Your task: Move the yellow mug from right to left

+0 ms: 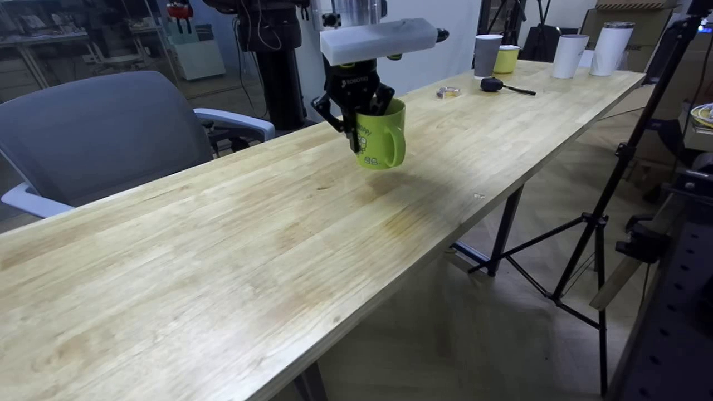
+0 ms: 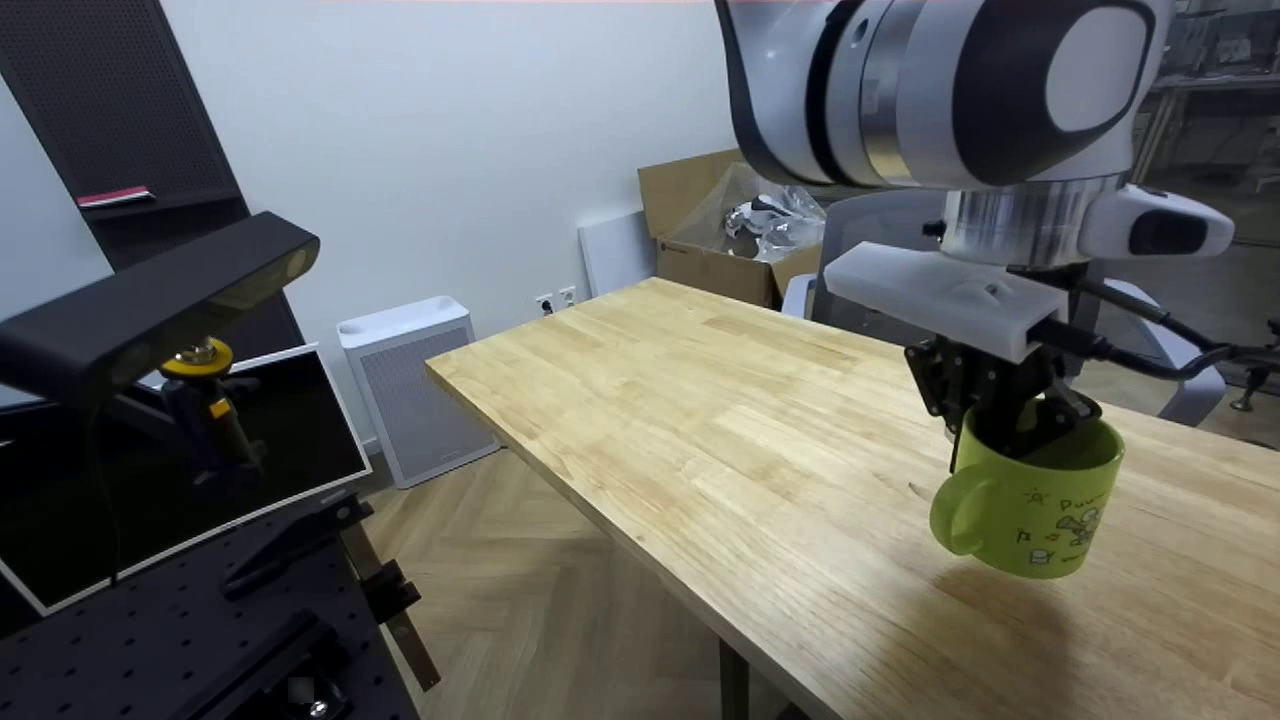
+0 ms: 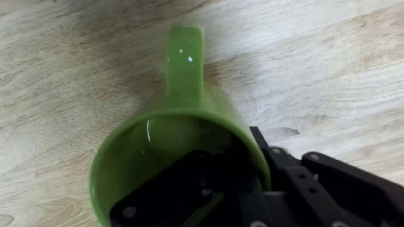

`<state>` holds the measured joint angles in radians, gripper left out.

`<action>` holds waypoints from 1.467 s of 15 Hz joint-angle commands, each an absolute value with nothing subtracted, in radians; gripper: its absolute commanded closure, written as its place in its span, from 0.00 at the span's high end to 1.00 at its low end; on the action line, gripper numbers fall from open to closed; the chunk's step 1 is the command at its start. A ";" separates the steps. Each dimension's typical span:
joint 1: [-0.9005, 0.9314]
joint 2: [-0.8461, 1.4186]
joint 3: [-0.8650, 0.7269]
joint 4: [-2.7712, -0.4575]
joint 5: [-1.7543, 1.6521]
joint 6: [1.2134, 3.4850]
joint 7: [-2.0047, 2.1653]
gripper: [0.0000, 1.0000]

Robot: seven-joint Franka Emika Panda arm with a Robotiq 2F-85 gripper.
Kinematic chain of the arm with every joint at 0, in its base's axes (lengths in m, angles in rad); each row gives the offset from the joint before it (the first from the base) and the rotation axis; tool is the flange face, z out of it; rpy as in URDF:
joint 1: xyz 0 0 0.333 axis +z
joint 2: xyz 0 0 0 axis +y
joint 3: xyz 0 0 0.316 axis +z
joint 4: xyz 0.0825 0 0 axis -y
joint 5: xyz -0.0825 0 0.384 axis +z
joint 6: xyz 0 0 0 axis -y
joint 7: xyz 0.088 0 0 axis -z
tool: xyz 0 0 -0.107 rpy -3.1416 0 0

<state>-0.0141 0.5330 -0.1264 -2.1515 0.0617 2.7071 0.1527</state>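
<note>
The yellow mug [image 1: 384,142], lime yellow-green with a loop handle and a printed drawing, hangs above the wooden table in both exterior views [image 2: 1035,515]. Its shadow lies on the table below it, and it looks slightly tilted. My gripper [image 1: 359,120] is shut on the mug's wall, one finger inside and one outside. In the wrist view the mug's handle [image 3: 185,69] points to the top of the picture. There the gripper [image 3: 249,160] pinches the rim at the lower right. The inner fingertip is hidden inside the mug.
The wooden table [image 1: 223,267] runs under the mug. At its far end stand a grey cup [image 1: 487,58], a small yellowish cup [image 1: 507,59], white cups [image 1: 569,58] and a black tape measure [image 1: 491,84]. A grey chair [image 1: 111,133] is at the long edge.
</note>
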 commanded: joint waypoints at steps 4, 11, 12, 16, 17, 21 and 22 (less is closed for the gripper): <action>-0.018 0.522 -0.062 -2.092 0.102 2.627 0.163 0.02; 0.056 0.537 0.004 -2.099 0.096 2.640 0.175 0.02; 0.072 0.543 0.010 -2.100 0.092 2.642 0.177 0.02; 0.136 0.567 0.026 -2.101 0.076 2.650 0.188 0.02; 0.153 0.573 0.026 -2.102 0.071 2.656 0.191 0.02; 0.214 0.607 0.012 -2.109 0.037 2.712 0.204 0.02; 0.224 0.617 0.008 -2.108 0.030 2.723 0.204 0.02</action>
<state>0.1904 0.6068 0.0280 -2.1109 0.0669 2.6933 0.1615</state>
